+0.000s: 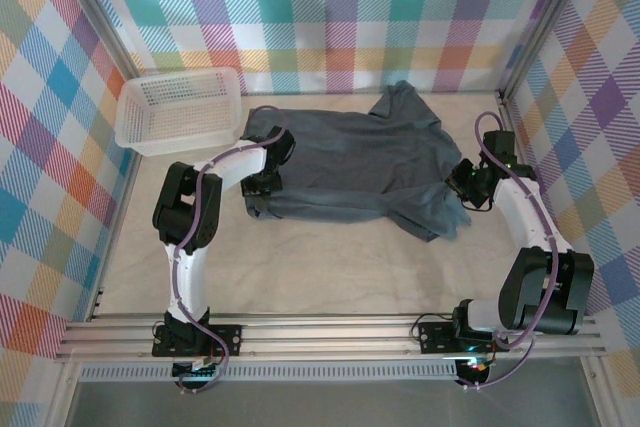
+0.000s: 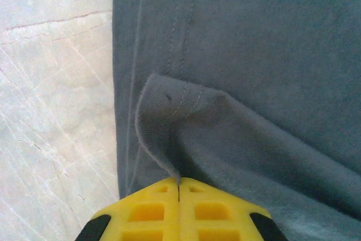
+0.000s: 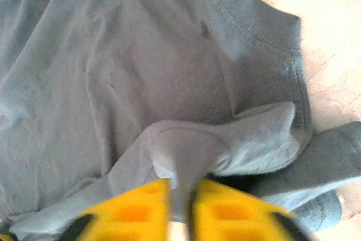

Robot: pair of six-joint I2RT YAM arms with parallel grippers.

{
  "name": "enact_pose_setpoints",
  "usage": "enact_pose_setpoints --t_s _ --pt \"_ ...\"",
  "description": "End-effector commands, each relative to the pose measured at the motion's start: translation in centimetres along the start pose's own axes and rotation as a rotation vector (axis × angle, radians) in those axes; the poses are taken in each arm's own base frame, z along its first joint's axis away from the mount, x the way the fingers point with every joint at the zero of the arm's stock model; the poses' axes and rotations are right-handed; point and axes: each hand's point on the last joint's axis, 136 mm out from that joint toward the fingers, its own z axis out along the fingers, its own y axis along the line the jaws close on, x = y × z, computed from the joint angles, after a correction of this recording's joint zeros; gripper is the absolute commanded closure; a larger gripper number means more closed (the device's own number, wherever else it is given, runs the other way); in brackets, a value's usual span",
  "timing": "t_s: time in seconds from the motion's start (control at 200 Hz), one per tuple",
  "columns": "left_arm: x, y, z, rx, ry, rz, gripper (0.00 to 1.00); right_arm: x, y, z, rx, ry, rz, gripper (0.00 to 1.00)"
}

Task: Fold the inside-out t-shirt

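In the overhead view the tips of the left end effector point(image 1: 262, 185) are covered by its own wrist. In the left wrist view its yellow fingers point(image 2: 146, 210) are seen pressed together on a thin raised fold at the edge of the t-shirt point(image 1: 345, 162), their lower parts cut off by the frame. The right end effector point(image 3: 180, 187) is blurred at close range; a ridge of cloth is pinched between its two fingers, beside a stitched sleeve hem. What lies beneath the bunched cloth there is lost in shadow. The t-shirt is spread, wrinkled, across the middle of the table point(image 1: 320, 267), with one sleeve pointing to the far side and the near right corner crumpled. The table's surface is seen to be pale and scuffed. A white lattice basket point(image 1: 175, 142) is set at the far left, just beside the t-shirt's corner. The table is enclosed by walls point(image 1: 330, 7) of bright checked cloth, and a metal rail point(image 1: 330, 332) is run along its near edge.
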Motion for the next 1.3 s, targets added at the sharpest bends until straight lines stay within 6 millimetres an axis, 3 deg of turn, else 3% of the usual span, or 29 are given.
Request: enact_pose_setpoints --t_s 0.0,0.155,0.31,0.42,0.495,0.595,0.74,0.815,1.295 --pt "-0.4 1.2 -1.4 0.022 -0.019 -0.034 1.00 -0.4 0.3 -1.2 0.005 -0.011 -0.019 0.56" --pt "-1.7 1.6 -3.5 0.045 -0.084 -0.045 1.00 -0.2 -4.3 -2.8 0.183 -0.107 -0.033 0.42" --pt "-3.4 2.4 -5.0 0.024 -0.151 -0.040 1.00 0.9 -9.5 -3.1 0.283 -0.161 0.087 0.41" --pt "-3.6 2.4 -4.8 0.039 -0.136 -0.037 1.00 1.6 -11.4 -1.9 0.296 -0.148 0.155 0.44" --pt "-3.4 2.0 -4.5 0.056 -0.125 -0.032 1.00 1.7 -11.5 -0.2 0.251 -0.101 0.189 0.43" --pt "-3.0 1.7 -4.2 0.073 -0.109 -0.030 1.00 1.5 -10.3 1.9 0.132 -0.010 0.221 0.41" --pt "-2.5 1.6 -4.1 0.087 -0.100 -0.027 1.00 -0.2 -8.7 3.3 0.033 -0.050 0.095 0.42" --pt "-2.5 1.7 -4.1 0.087 -0.104 -0.026 1.00 -0.2 -7.6 4.1 -0.040 -0.029 0.035 0.42" --pt "-2.0 1.6 -3.7 0.096 -0.088 -0.014 1.00 0.1 -10.6 5.4 0.101 -0.033 -0.190 0.24"
